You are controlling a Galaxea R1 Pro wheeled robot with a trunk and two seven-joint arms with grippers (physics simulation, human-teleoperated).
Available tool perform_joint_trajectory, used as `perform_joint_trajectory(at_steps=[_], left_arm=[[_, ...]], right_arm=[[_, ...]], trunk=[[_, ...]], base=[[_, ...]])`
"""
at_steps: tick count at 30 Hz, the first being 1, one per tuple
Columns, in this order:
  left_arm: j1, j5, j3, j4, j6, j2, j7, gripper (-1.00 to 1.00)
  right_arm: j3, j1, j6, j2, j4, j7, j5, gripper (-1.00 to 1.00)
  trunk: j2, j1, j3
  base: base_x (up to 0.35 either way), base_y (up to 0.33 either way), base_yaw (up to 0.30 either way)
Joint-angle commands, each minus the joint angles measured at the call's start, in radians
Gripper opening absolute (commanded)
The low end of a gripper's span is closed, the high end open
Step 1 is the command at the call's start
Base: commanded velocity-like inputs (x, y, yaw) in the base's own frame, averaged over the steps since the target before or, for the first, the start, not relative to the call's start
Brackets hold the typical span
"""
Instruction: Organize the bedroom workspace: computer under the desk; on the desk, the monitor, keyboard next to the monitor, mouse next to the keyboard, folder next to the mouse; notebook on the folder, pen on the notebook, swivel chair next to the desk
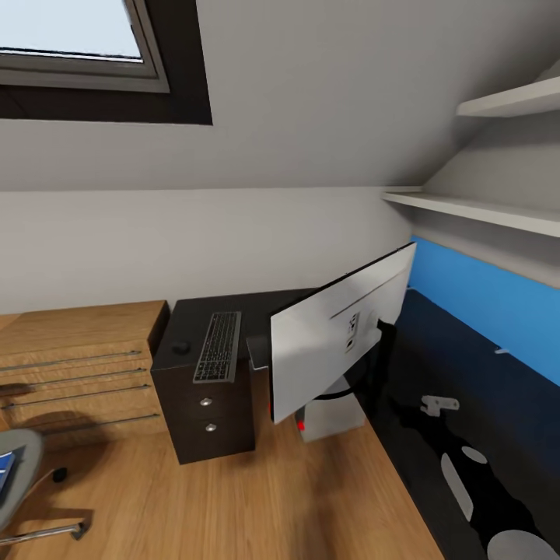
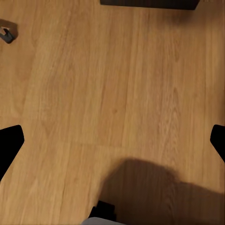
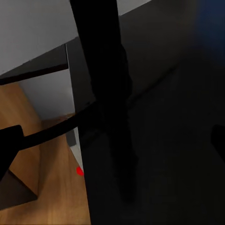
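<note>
Head high; wrists close, downward.

Swivel chair and folder — cut off at frame edge.

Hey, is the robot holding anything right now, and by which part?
Nothing looks held. The left gripper is open over the floor; the right gripper is open too, its spread fingers either side of the stem of the monitor.

Attic bedrm workspace: skylight, desk, monitor.
</note>
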Motion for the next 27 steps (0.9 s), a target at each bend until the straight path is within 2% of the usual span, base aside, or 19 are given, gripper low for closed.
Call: perform_joint_trajectory(at_steps=[1,27], left_arm=[[-0.001,0.01,-0.005,0.0,-0.005,0.001,0.007,1.0],[-0.001,0.01,-0.008,0.0,-0.006,-0.001,0.004,1.0]], right_arm=[[-0.001,-0.001,-0.002,0.0,0.002,0.008,-0.009,1.0],[-0.002,-0.001,-0.045,-0.003,-0.002,0.011,-0.009,1.0]], trunk=[[-0.001,0.001,-0.001],[-0.001,0.001,-0.001]], base=[[0.149,0.023,0.0],[0.107,0.002,0.0]])
